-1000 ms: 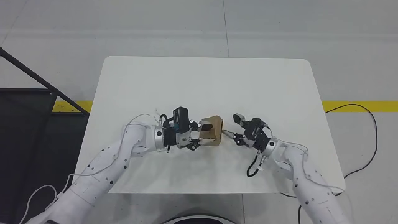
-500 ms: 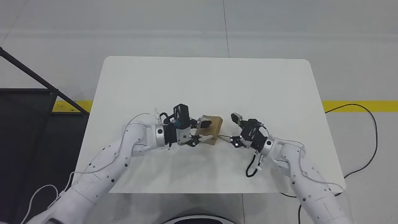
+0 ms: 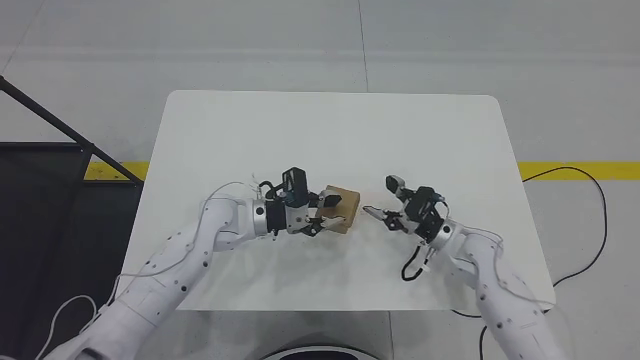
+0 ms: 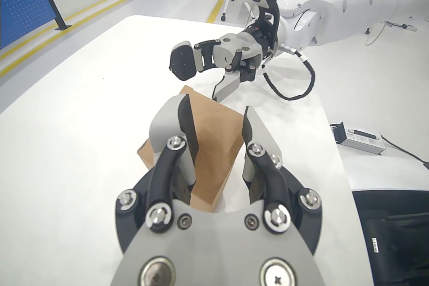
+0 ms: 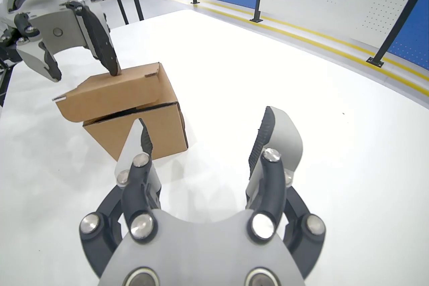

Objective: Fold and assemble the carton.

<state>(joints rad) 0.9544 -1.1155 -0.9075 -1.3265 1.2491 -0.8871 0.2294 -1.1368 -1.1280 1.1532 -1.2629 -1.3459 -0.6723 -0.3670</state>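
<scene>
Half-open left jaws hide the carton's (image 4: 214, 139) near side, one tip on its lid; right jaws gape empty beside it.

One carton (image 3: 343, 206), one table (image 3: 400, 140).

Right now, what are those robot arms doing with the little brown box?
The robot is working on a cardboard carton on the white table. Its left pincer is half open, with one finger pressing down on the carton's lid. The right pincer is open, close in front of the carton but not touching it. The lid is not fully shut: a dark gap shows under it.
</scene>
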